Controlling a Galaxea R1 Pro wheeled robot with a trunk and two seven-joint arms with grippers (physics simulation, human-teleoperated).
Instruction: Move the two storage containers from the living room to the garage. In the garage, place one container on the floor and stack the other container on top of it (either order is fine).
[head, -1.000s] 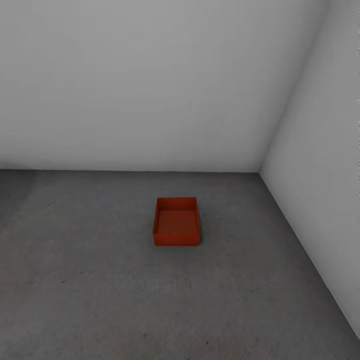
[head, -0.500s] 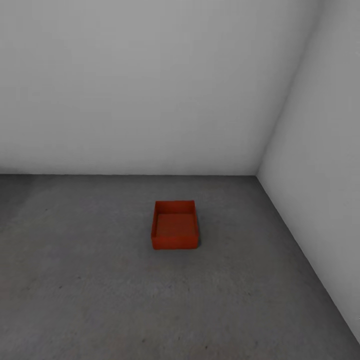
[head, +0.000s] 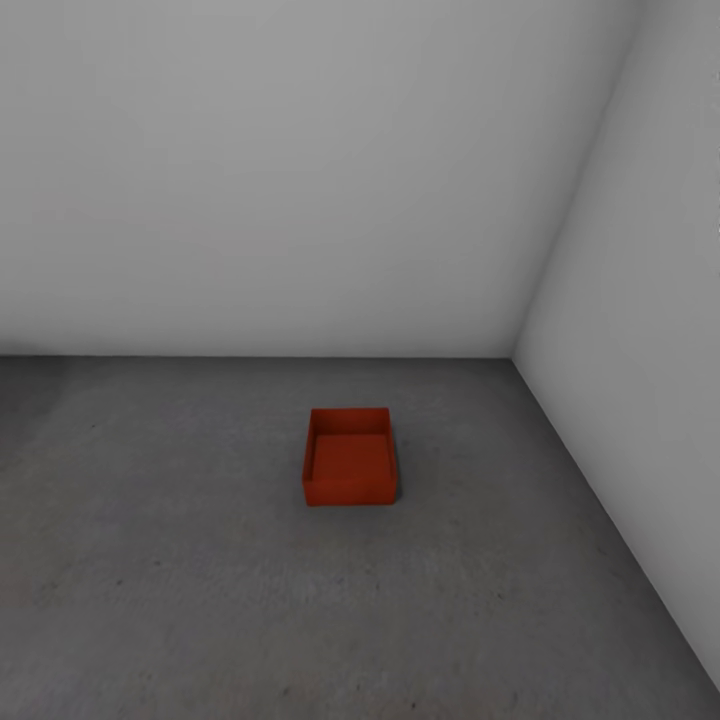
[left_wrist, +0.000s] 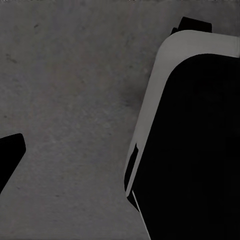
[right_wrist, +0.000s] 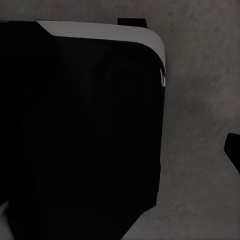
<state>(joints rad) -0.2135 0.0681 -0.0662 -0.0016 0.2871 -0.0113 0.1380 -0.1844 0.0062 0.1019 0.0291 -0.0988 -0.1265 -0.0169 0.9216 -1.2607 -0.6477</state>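
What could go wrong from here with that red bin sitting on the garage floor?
Only one storage container sits on the concrete floor, and nothing is stacked on it, so the stack is not yet built. The container stands fairly near the right wall, so an approach from that side could be cramped. Driving in close could also nudge the light, open bin out of place.

grey concrete floor (head: 180, 600), red-orange container (head: 349, 457) resting on it

The place reads as a bare garage corner: a dark grey, faintly speckled concrete floor (head: 180, 600) meets plain white-grey walls (head: 300, 180), unfurnished apart from one red-orange storage container (head: 349, 456) on the concrete.
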